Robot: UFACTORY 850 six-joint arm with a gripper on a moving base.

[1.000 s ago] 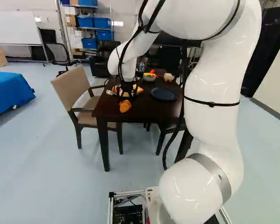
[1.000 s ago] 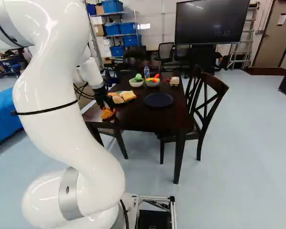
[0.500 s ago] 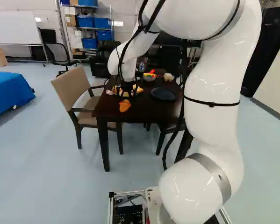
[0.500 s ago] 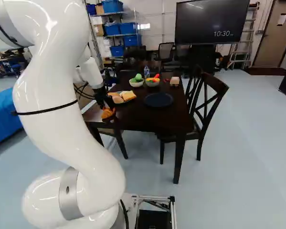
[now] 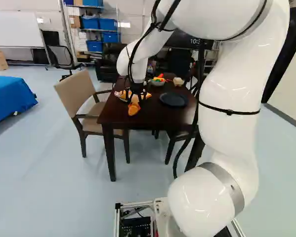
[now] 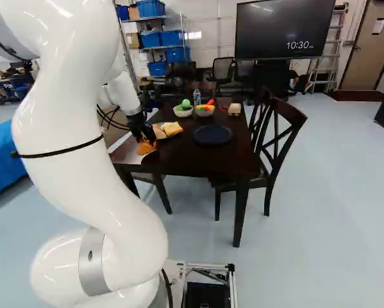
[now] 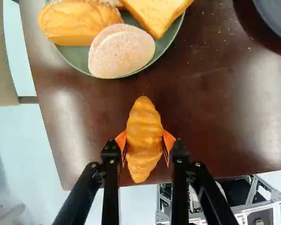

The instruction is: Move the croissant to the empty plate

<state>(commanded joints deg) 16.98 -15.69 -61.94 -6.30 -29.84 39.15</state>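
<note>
Croissant (image 7: 144, 133) was clamped in the claw (image 7: 145, 141), squeezed across its middle, presumably for balance, on the base's side of the bread plate (image 7: 166, 49); the empty plate (image 6: 212, 134) lay right of the bread plate, bare, presumably to receive it

The large dark screen (image 6: 280, 27) reads 10:30; smaller characters beside it are illegible.
</note>
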